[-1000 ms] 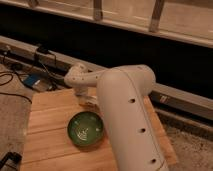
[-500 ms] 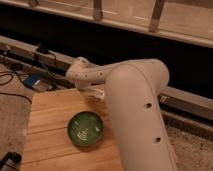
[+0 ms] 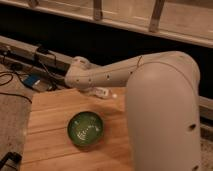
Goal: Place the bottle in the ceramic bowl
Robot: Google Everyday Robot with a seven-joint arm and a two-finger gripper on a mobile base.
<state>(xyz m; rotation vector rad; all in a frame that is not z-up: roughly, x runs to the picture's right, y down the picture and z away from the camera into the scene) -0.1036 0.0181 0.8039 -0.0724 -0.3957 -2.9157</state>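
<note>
The dark green ceramic bowl [image 3: 86,128] with pale rings inside sits on the wooden table [image 3: 50,115], near its front middle. It holds nothing. The small white bottle [image 3: 102,92] lies on its side at the table's back edge, just under my white forearm. My gripper [image 3: 89,89] is at the end of the arm, raised well over the back of the table. The forearm and wrist [image 3: 80,72] hide most of it. The bottle is about a hand's width behind the bowl.
My bulky white upper arm [image 3: 162,115] fills the right side and hides the table's right part. Cables [image 3: 45,62] and a blue object [image 3: 31,80] lie on the floor at the left. A dark rail [image 3: 25,47] runs behind the table.
The arm has stretched out towards the back of the table and its wrist has risen. The bowl has not moved.
</note>
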